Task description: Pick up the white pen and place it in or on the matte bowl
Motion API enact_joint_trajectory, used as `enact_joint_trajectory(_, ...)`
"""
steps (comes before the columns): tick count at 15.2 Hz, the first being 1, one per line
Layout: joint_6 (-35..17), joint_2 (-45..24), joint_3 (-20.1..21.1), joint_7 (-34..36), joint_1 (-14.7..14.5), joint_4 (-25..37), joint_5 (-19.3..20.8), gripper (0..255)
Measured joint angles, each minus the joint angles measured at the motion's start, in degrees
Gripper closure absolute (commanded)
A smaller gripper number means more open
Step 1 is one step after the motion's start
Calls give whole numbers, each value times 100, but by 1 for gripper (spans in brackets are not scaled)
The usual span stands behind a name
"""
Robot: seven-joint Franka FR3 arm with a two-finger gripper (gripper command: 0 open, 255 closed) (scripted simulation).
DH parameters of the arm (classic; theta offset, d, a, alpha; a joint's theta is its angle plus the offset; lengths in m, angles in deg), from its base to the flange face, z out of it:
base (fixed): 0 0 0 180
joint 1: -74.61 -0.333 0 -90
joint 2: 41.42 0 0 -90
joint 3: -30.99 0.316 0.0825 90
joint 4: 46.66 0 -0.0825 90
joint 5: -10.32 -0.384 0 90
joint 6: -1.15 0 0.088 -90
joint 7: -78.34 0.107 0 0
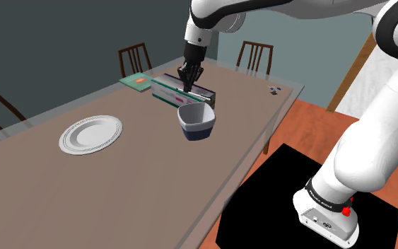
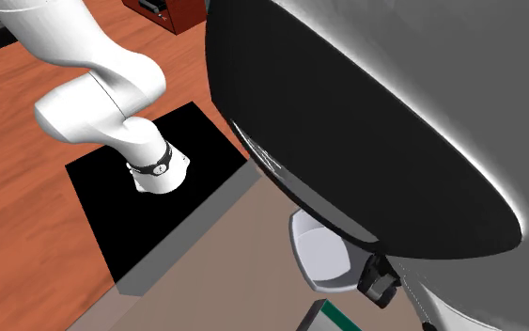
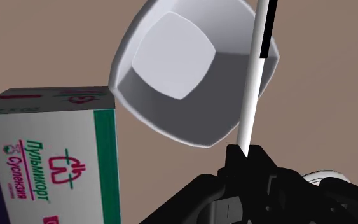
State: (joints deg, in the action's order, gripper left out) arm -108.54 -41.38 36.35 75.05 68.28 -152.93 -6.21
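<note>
Gripper (image 3: 246, 167) clasps the white pen (image 3: 252, 76) by one end, the pen sticking out sideways, likely for a clean drop into the bowl (image 1: 196, 120) at its six o'clock, shoulder view.

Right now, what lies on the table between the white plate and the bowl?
Nothing: in the shoulder view, the brown table is bare between the plate and the bowl.

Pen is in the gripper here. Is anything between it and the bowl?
Nothing visible does. The gripper is shut on the pen, and the bowl lies just beyond with its open mouth facing it. The box stands beside the bowl, not over it.
</note>
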Motion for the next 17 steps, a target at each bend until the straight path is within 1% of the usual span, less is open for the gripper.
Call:
enact_joint_trajectory(13,-914,-180,23,-250,-23,-764,-103,255)
enact_joint_trajectory(17,-965,-198,23,-268,-23,-798,-110,255)
